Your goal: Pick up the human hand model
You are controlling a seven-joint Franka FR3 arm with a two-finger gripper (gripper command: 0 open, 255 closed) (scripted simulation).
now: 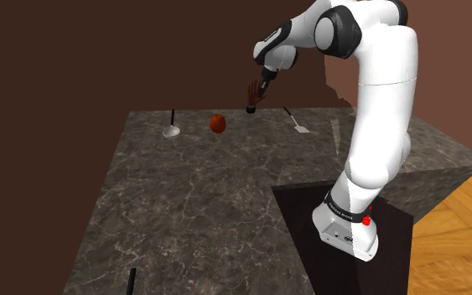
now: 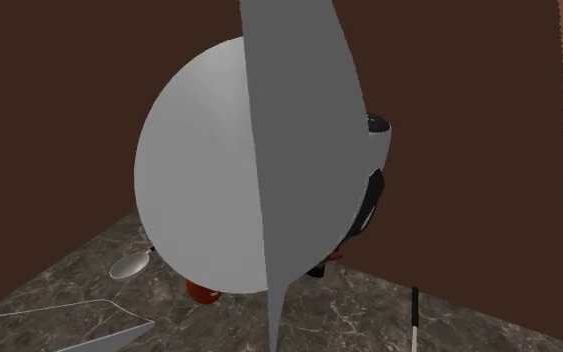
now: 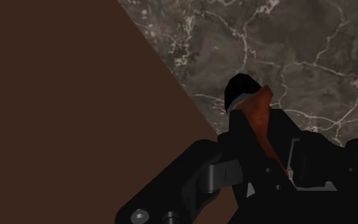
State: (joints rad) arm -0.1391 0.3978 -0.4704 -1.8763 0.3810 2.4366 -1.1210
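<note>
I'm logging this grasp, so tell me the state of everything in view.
hand model: clasped by the gripper.
gripper: shut on the hand model.
red round object: resting free on the table.
ladle: lying free.
spatula: lying free.
black stick: lying free.

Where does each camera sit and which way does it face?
Shoulder view: beside the stand, looking down over the marble counter; whole arm shows.
Second exterior view: low over the counter, facing the brown wall past grey shapes; arm joint shows.
Wrist view: on the hand, along the jaws toward the hand model.
All share the counter.
</note>
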